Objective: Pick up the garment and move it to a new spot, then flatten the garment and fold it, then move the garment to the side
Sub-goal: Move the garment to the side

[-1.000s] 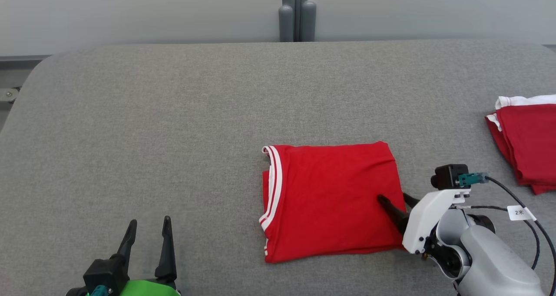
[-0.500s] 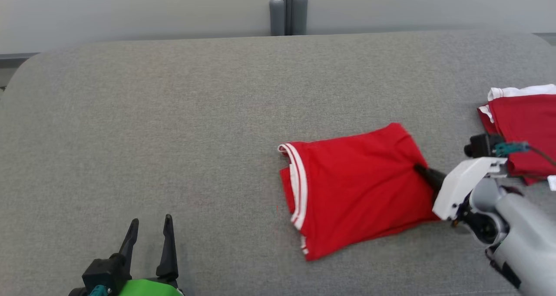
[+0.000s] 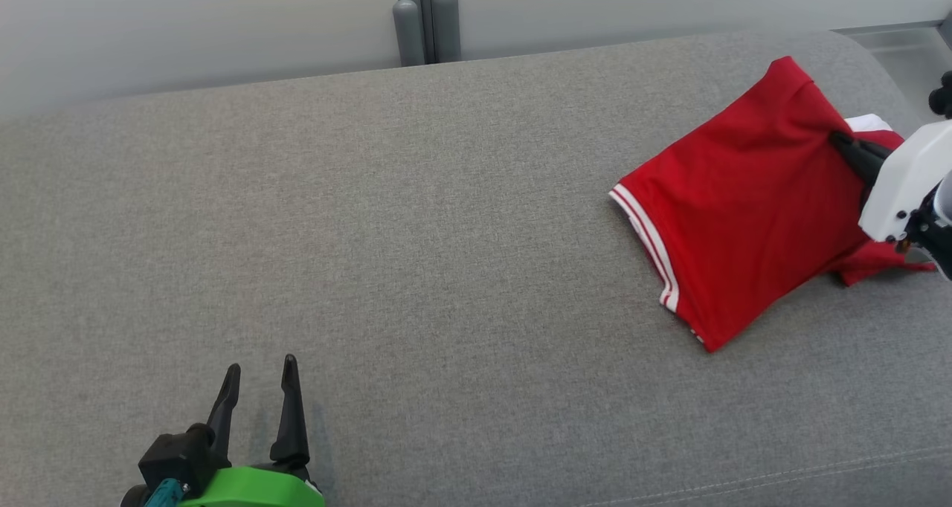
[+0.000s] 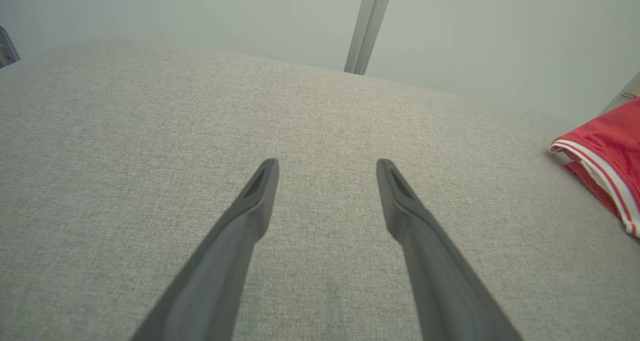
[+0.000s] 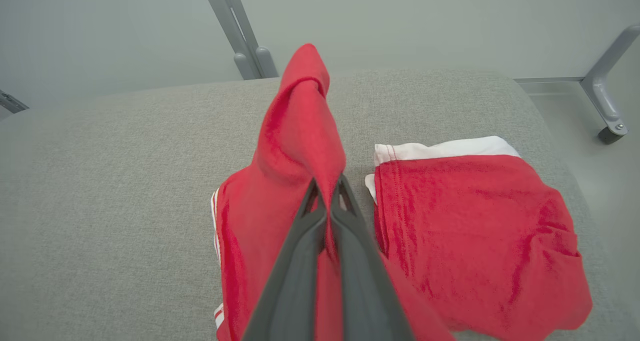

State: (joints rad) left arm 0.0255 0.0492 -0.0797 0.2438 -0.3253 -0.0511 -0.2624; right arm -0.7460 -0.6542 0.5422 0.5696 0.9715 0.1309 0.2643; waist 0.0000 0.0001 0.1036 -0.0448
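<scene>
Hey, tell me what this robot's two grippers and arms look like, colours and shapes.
Each gripper has two long, dark grey fingers that taper to narrow tips. The left gripper sits on a black base with a bright green shell and a small teal connector. The right gripper sits on a white angular shell.

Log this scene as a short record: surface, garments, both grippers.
surface: grey padded table
held garment: red, white striped trim, folded, near the table's right end, one edge pinched and raised
second garment: red, white band, lying flat just right of the held garment
right gripper: shut on held garment
left gripper: open, holding nothing, over bare table
</scene>
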